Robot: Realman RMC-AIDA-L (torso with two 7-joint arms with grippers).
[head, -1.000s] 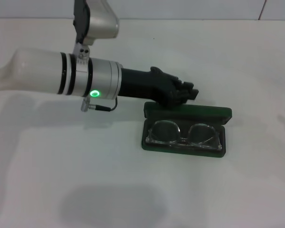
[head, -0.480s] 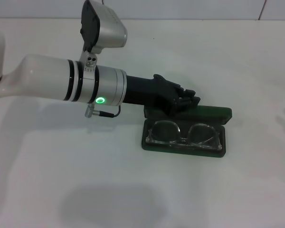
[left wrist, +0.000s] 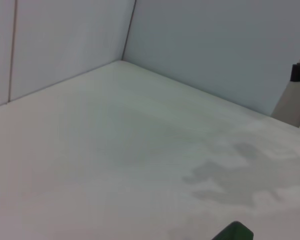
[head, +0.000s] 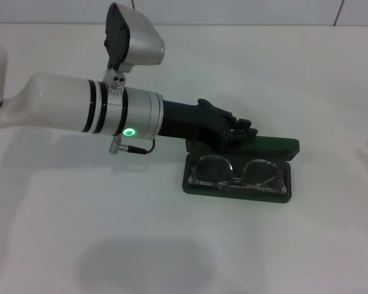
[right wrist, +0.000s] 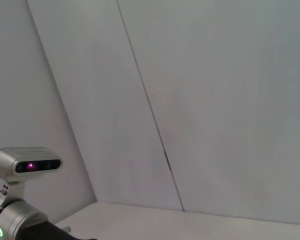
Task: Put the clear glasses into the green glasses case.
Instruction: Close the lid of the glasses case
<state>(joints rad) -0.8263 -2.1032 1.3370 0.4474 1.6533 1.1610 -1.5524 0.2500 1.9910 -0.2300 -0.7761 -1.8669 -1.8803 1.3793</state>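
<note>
The green glasses case (head: 192, 184) lies open on the white table, right of centre in the head view. Its lid (head: 276, 146) is folded back on the far side. The clear glasses (head: 239, 173) rest folded inside the lower tray, lenses up. My left gripper (head: 240, 130) reaches in from the left and sits over the left part of the lid, at or just above its surface. A green corner of the case (left wrist: 233, 232) shows in the left wrist view. My right gripper is out of view.
The white table (head: 172, 245) spreads around the case, with walls behind. A pale upright part (left wrist: 295, 100) stands at the edge of the left wrist view. The right wrist view shows the wall and the left arm's camera (right wrist: 27, 165).
The left arm's wrist has turned and the gripper has shifted slightly down onto the lid's left part. The case and glasses have not moved.
</note>
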